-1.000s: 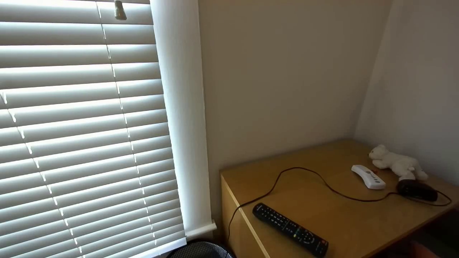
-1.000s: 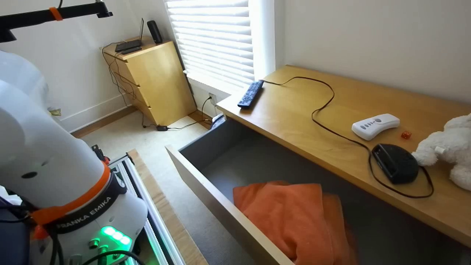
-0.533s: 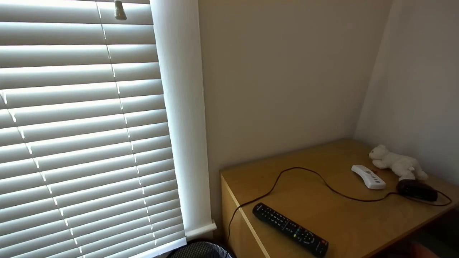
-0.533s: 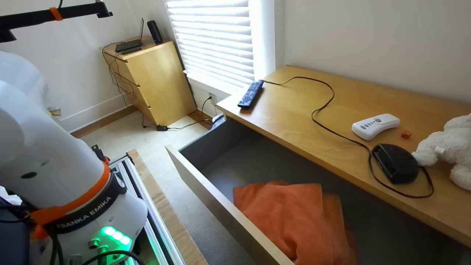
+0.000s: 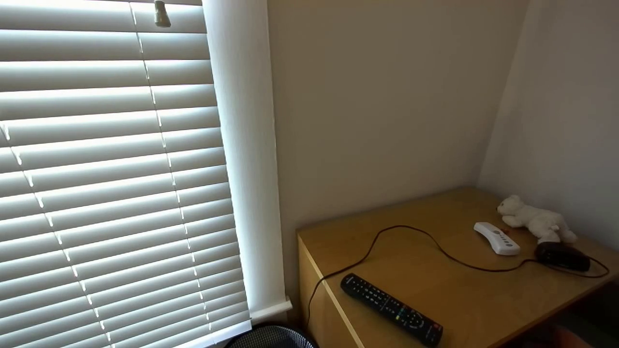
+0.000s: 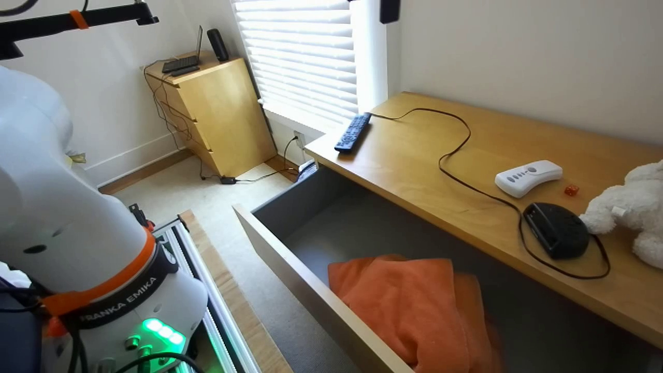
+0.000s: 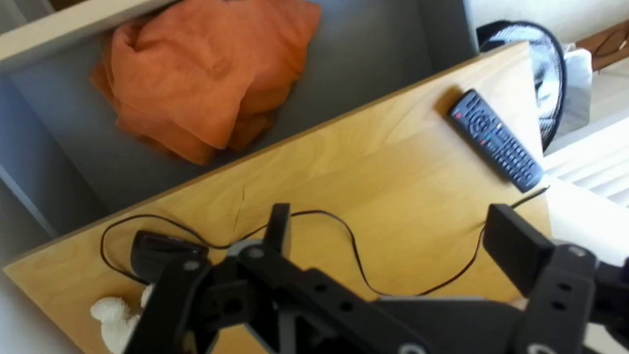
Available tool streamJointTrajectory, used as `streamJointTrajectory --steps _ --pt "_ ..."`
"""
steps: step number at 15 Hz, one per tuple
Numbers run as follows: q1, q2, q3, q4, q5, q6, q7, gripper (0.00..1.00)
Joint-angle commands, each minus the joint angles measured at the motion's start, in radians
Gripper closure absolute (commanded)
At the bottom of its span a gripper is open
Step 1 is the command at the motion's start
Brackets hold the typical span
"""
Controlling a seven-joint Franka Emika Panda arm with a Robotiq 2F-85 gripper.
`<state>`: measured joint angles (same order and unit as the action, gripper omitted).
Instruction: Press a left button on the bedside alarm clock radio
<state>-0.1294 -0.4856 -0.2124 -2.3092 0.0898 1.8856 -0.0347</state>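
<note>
Radio (image 6: 557,230): sits on the dresser (image 6: 404,150) near its front edge, beside the bear (image 6: 634,207). Holds nothing in the gripper (image 7: 393,231), parted wide. Could snag the cord (image 6: 470,133) if lowered unclosed; could skid the radio if pushed at a slant.

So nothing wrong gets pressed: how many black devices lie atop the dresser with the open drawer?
2: the alarm clock radio beside the white plush toy, and the long remote near the window blinds.
</note>
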Motion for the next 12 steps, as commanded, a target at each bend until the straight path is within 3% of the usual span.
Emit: streamJointTrajectory --steps 1,6,12 --pt "-0.014 0.137 -0.007 -0.002 0.047 0.238 0.005 0.0" --pt "-0.042 0.325 -0.032 -0.007 0.052 0.566 -0.012 0.0" --pt "-0.089 0.496 -0.061 0.008 0.109 0.74 -0.009 0.0"
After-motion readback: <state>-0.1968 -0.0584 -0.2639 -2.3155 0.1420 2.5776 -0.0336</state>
